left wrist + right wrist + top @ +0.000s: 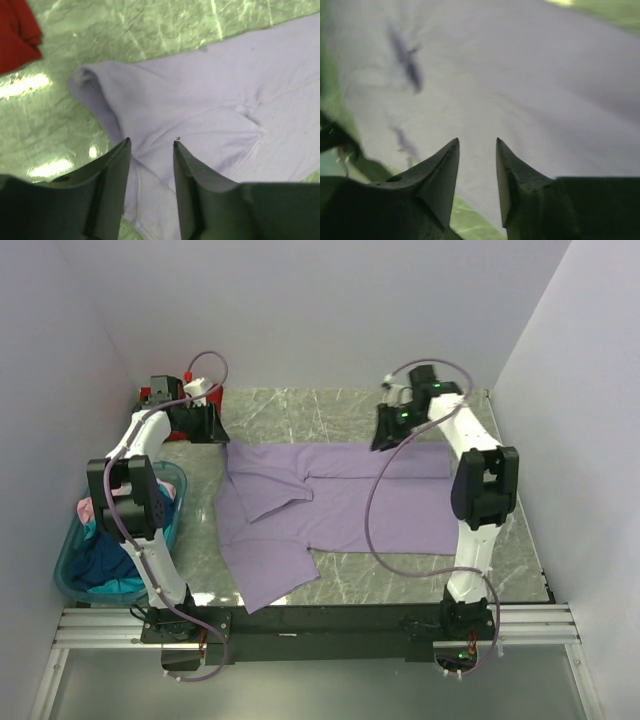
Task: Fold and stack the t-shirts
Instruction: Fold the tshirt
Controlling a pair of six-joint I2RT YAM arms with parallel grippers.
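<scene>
The light purple t-shirt [370, 505] lies spread across the middle of the marbled table [330, 420]. It is partly folded: one flap is turned over its left part, and another piece reaches out toward 7 o'clock, near the table's front edge. From the top camera, the left gripper [218, 436] hangs at about 10 o'clock from the shirt's centre, right at the cloth's far-left corner. Its wrist camera shows the left gripper [150, 144] with its fingers parted and nothing pinched between them. The purple cloth [210, 100] lies below, with a rolled hem at 10 o'clock in that view. The right gripper [382, 443] is at about 1 o'clock over the shirt's far edge. In the blurred right wrist view, the right gripper [477, 142] also has its fingers apart and unloaded, with the purple fabric [520, 75] filling most of the frame under them. A red t-shirt [150, 395] sits in the far-left corner behind the left arm, and it shows at 10 o'clock in the left wrist view [15, 30], well apart from the purple one. At 8 o'clock on the table stands a translucent teal tub [65, 575] holding bunched shirts: pink [87, 508] toward the far side, and dark blue and teal [110, 565] below it.
</scene>
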